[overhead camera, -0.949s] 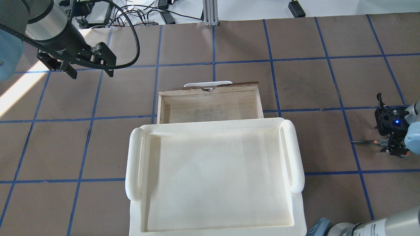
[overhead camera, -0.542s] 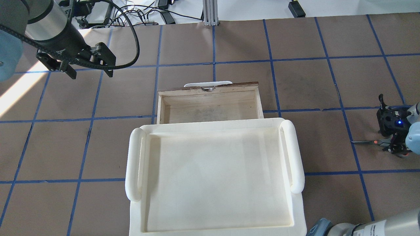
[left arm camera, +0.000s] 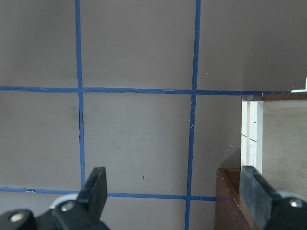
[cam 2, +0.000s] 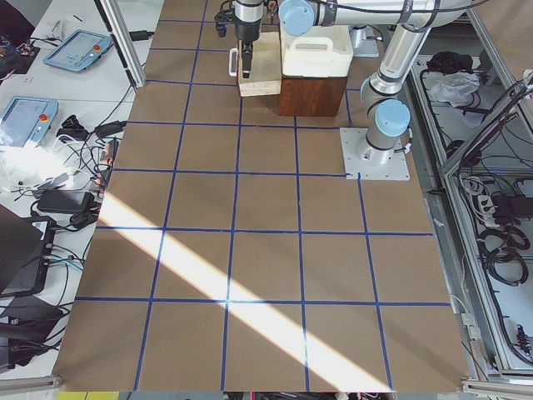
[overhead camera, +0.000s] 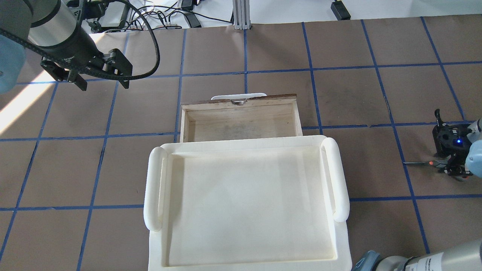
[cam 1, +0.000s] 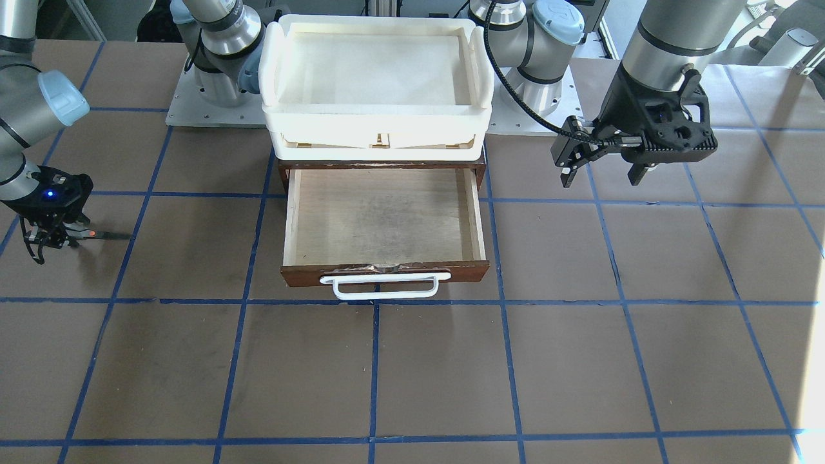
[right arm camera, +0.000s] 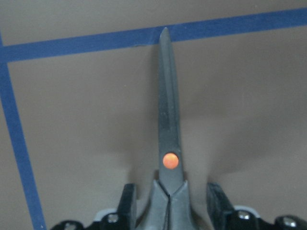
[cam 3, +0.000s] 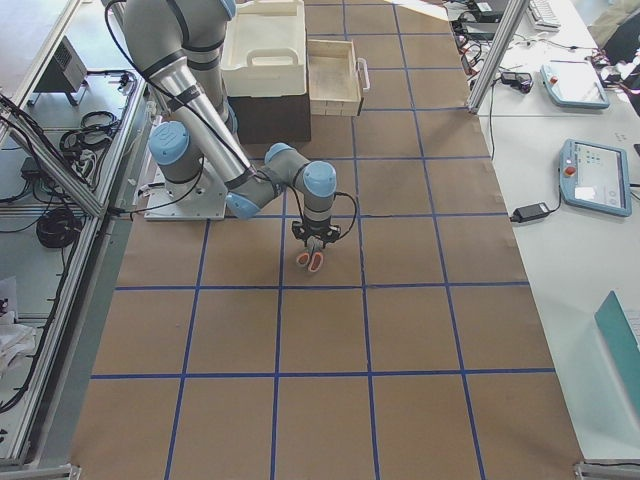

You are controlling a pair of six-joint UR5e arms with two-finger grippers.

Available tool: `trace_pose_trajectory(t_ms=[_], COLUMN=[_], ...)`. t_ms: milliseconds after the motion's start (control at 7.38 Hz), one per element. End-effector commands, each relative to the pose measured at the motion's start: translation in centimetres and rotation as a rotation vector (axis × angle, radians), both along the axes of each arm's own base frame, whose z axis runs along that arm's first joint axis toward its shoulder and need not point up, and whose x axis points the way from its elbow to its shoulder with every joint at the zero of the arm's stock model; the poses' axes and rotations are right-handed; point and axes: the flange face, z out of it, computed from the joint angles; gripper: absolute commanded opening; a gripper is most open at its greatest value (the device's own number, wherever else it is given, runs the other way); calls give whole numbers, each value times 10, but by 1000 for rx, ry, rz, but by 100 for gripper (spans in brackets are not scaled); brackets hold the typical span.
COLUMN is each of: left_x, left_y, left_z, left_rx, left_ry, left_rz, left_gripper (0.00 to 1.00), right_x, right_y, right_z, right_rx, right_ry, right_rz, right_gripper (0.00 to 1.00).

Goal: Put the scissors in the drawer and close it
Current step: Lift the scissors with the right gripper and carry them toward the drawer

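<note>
A: The table (overhead camera: 263, 49) is flat matte brown, ruled into squares by blue tape (overhead camera: 311, 69), with a stripe of sunlight (cam 2: 208, 275) at one end. Where do the grippers sit over it?

B: The right gripper (overhead camera: 453, 168) is low at the table on the robot's right side. Its two dark fingers (right arm camera: 127, 203) are set astride the neck of the scissors (right arm camera: 169, 120). The opening is narrow, but a sliver of table shows on each side — the pads are not pressing the metal.

A: And the left?

B: The left gripper (left arm camera: 175, 191) hangs spread wide, with nothing between its blocky black fingers. It is over bare table just beside the drawer's side wall.

A: How do the scissors look?

B: They lie flat on the table, blades together as one slim dark grey taper. There is an orange-red dot at the pivot, and the tip rests on a tape line. The neck is grey, and the loops show orange-red from the right-end camera. The scissors are well apart from the drawer (cam 1: 303, 276), tip aimed toward the middle of the table.

A: And the drawer itself?

B: It is pulled out from beneath a cream-white plastic tray (cam 1: 377, 125) with rounded rims. It has a dark reddish-brown front, a white bar handle (cam 1: 385, 288), pale plywood walls and a scuffed, greyish floor.
</note>
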Motion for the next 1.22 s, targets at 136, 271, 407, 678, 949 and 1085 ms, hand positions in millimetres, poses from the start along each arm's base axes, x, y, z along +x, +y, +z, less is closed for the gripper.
trace_pose_trajectory(t_ms=[136,271,407,678,949,1085], left_x=[0,0,0,0,0,0], left_y=[0,1,1,1,2,4], left_z=[0,2,1,1,-2,-5], left_rx=[-1,-4,-1,-1,5,11], left_ry=[-1,-1,-1,-1,0,0], left_rz=[0,0,0,0,0,0], left_gripper=[100,100,100,100,100,100], right_x=[-1,-2,-4,-26,-30,-21], right_y=[-1,-2,-4,-35,-83,-110], right_z=[1,3,7,62,134,180], right_rx=[-3,-9,-19,-114,-119,-132], right_ry=[2,11,21,86,69,65], right_rz=[-1,1,-4,17,86,119], right_gripper=[26,14,3,0,0,0])
